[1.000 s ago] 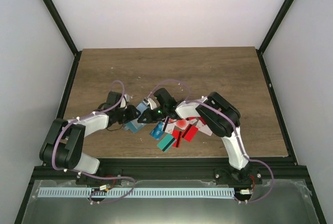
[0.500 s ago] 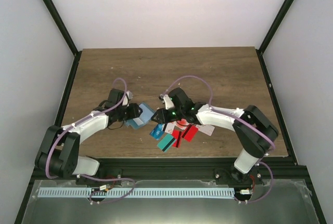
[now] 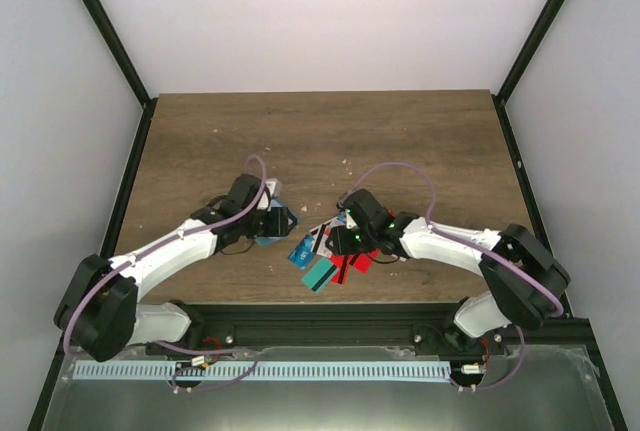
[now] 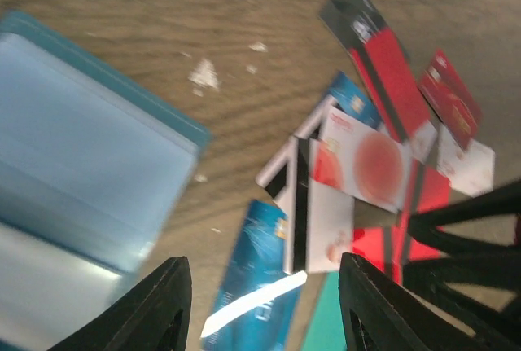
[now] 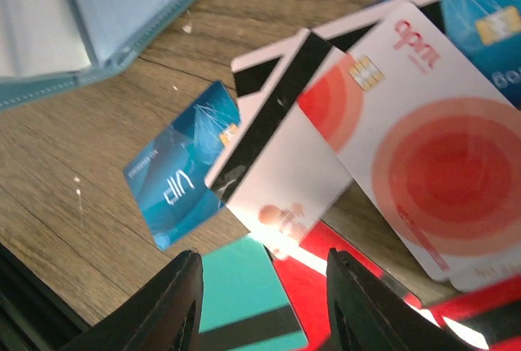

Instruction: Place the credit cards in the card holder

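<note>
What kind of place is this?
Probably a robot lab test cell, not a real office: plain white walls in a black frame, two robot arms at the near edge of a wood-grain table, and only staged-looking props, credit cards beside a card holder.

Top view high behind arms (image 3: 170, 244), facing down; wrist views close, both share credit cards (image 4: 358, 164), probably card holder (image 4: 81, 147).

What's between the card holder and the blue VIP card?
Just bare table with a few pale specks; the card holder and the blue VIP card lie apart. Clearest in the right wrist view; the left wrist view agrees.
</note>
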You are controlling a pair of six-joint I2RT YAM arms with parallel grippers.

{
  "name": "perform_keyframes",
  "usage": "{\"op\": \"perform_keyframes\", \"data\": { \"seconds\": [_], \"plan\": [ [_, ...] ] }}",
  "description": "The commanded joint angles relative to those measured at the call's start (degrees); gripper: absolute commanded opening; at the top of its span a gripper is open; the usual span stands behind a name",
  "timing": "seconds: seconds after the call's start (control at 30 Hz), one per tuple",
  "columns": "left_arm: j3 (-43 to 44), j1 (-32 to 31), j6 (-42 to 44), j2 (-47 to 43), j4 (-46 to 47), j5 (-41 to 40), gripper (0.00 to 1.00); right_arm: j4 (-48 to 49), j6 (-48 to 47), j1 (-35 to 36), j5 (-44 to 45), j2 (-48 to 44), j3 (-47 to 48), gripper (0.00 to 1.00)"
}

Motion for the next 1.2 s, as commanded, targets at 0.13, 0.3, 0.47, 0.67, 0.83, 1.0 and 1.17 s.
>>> {"op": "perform_keyframes", "data": {
  "seconds": [0.13, 0.3, 0.47, 0.67, 0.83, 1.0, 1.17],
  "plan": [
    [-1.7, -8.5, -0.2, 1.0, 3.8, 4.5, 0.51, -4.6, 1.4, -0.2, 1.9, -5.7, -3.2, 0.43],
    [-1.3, -14.5, 0.1, 6.3, 6.0, 5.2, 0.51, -7.9, 4.4, -0.2, 5.9, -10.3, -5.4, 0.43],
    [-0.2, -18.7, -0.3, 11.4, 6.1, 2.4, 0.51, -10.4, 6.9, -0.2, 5.3, -15.1, -8.3, 0.43],
    [0.6, -22.5, -1.2, 16.6, 6.1, 0.3, 0.51, -13.3, 10.3, -0.1, 1.0, -22.9, -13.1, 0.43],
    [0.2, -24.9, -2.7, 18.3, 6.2, -0.7, 0.51, -14.9, 13.4, 0.9, -4.1, -27.2, -16.5, 0.43],
    [-0.6, -27.4, -4.5, 17.5, 6.3, -1.5, 0.51, -12.8, 18.7, 5.3, -8.6, -28.3, -19.6, 0.43],
    [-1.5, -28.6, -5.9, 17.2, 7.9, -1.9, 0.51, -7.7, 24.3, 10.0, -8.7, -28.4, -21.9, 0.43]
  ]
}}
